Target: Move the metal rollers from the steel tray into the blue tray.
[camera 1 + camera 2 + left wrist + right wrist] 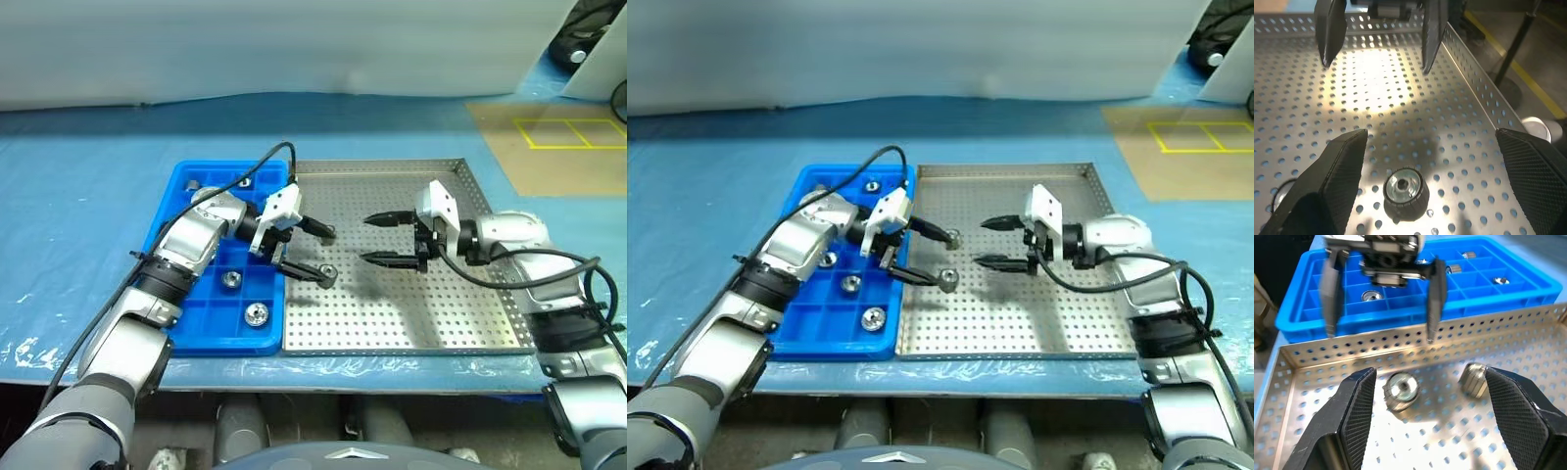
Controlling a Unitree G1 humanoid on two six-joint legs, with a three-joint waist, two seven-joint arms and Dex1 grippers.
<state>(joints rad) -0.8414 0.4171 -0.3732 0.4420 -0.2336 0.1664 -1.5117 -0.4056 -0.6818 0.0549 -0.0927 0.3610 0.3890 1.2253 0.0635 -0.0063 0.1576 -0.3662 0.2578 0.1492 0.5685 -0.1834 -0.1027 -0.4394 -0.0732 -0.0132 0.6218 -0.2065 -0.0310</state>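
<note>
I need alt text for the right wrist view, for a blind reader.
Two metal rollers lie in the steel tray between the open right pincer fingers. Opposite hangs the open left pincer, before the blue tray holding more rollers.

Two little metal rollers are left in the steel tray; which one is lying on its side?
The roller farther from the robot lies tipped sideways; the other roller sits upright, its shiny end facing up.
</note>
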